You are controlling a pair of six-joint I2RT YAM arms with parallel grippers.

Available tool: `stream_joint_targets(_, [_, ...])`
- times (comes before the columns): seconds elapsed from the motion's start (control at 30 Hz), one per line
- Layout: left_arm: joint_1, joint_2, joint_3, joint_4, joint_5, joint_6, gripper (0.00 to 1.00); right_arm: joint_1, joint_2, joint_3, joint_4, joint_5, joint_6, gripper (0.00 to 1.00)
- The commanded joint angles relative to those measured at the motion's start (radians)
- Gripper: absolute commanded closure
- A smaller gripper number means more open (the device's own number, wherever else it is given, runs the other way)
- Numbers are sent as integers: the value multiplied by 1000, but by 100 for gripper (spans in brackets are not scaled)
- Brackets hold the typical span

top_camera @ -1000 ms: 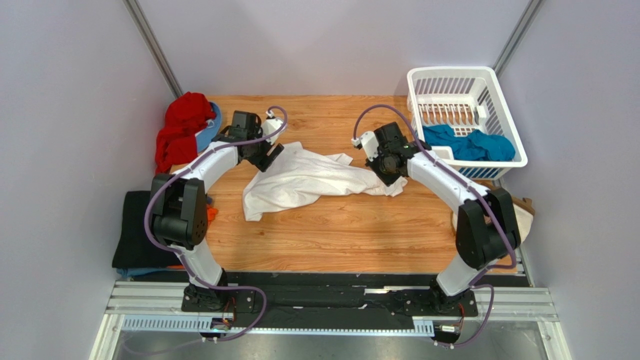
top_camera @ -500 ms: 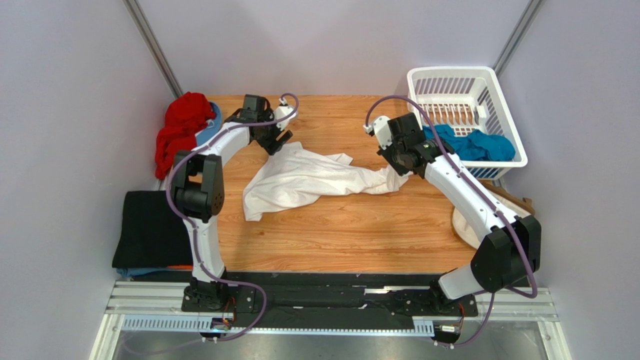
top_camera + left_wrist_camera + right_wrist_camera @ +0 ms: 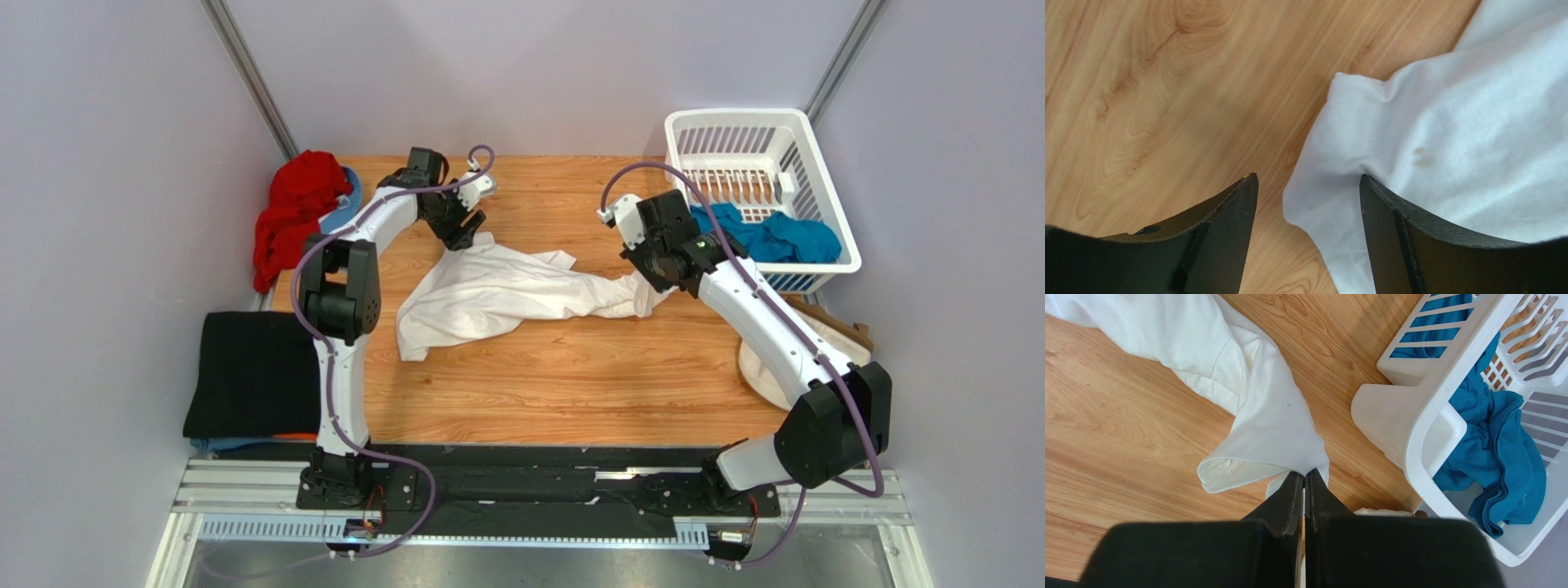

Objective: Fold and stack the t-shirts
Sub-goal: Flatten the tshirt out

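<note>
A white t-shirt (image 3: 503, 292) lies crumpled across the middle of the wooden table; no print shows. My left gripper (image 3: 464, 233) is open at its far left corner, and a fold of the white cloth (image 3: 1389, 141) lies between the jaws. My right gripper (image 3: 650, 279) is shut on the shirt's right end (image 3: 1260, 422), pinching the cloth at the fingertips. A teal t-shirt (image 3: 767, 235) lies in the white basket (image 3: 785, 129), also in the right wrist view (image 3: 1499, 447). A black t-shirt (image 3: 245, 374) lies flat at the left edge.
A red cloth (image 3: 294, 208) is heaped at the far left corner over something blue. A cream cloth (image 3: 797, 355) lies at the right edge under my right arm. An orange bit (image 3: 294, 436) shows under the black shirt. The basket (image 3: 1425, 404) stands close to my right gripper.
My left gripper has moved toward the far side and right, to the shirt's far corner. My right gripper has moved right toward the basket, holding the shirt's end and drawing it out.
</note>
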Motion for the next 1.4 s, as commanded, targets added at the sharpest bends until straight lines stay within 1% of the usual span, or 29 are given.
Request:
stream_joint_targets(0.0, [3,-10,18,-63,82,30,30,-4,-34,-10,16,20,1,100])
stream_joint_targets(0.1, [3,-10,6,-66,77,40,36,-4,-38,-18,21,17,3,100])
stream_joint_targets(0.17, [3,2,12,-80,66,47,45,-3,-44,-21,21,13,6,100])
stream_joint_targets(0.2, [3,11,18,-89,62,48,51,-4,-45,-24,21,11,7,100])
stream_joint_targets(0.27, [3,22,35,-98,62,48,57,-6,-54,-29,21,13,11,100])
stream_joint_targets(0.3, [3,30,40,-107,66,47,63,-4,-56,-35,21,14,11,100])
stream_joint_targets(0.4, [3,44,55,-116,73,40,75,-4,-64,-47,19,17,12,100])
stream_joint_targets(0.47, [2,45,55,-116,74,40,76,-6,-68,-53,19,19,12,100])
stream_joint_targets(0.53, [3,47,55,-119,73,37,87,-4,-71,-55,24,23,14,100])
stream_joint_targets(0.57, [3,44,55,-120,71,36,96,-4,-73,-53,27,25,17,100])
stream_joint_targets(0.6, [2,35,55,-116,56,24,100,-4,-76,-55,33,34,18,100])
stream_joint_targets(0.67, [3,19,49,-106,31,4,100,-6,-79,-49,59,54,15,100])
stream_joint_targets(0.77, [3,-42,20,-52,-74,-68,100,-6,-70,-4,108,120,-5,100])
stream_joint_targets(0.83, [3,-120,-15,-6,-160,-105,100,-6,-59,32,154,195,-41,100])
stream_joint_targets(0.87, [3,-186,-28,30,-191,-116,100,-10,-54,81,172,220,-60,100])
stream_joint_targets(0.9, [3,-220,-37,48,-257,-140,100,-13,-51,105,192,267,-90,100])
stream_joint_targets(1.0, [3,-355,-57,89,-355,-173,100,-27,-36,215,277,333,-165,100])
stream_joint_targets(1.03, [3,-385,-54,97,-375,-177,100,-30,-30,244,312,344,-180,100])
stream_joint_targets(1.07, [3,-440,-45,101,-392,-183,100,-38,-15,273,324,349,-195,100])
stream_joint_targets(1.1, [3,-462,-36,100,-410,-196,100,-42,-1,342,335,364,-212,100])
stream_joint_targets(1.13, [3,-485,-11,94,-411,-199,100,-42,10,373,341,372,-236,100])
stream_joint_targets(1.17, [3,-522,6,82,-441,-203,100,-52,22,410,346,376,-250,100])
stream_joint_targets(1.23, [3,-551,50,72,-478,-214,100,-56,56,499,355,396,-285,100])
stream_joint_targets(1.37, [3,-620,83,63,-513,-213,100,-72,94,592,381,395,-334,100])
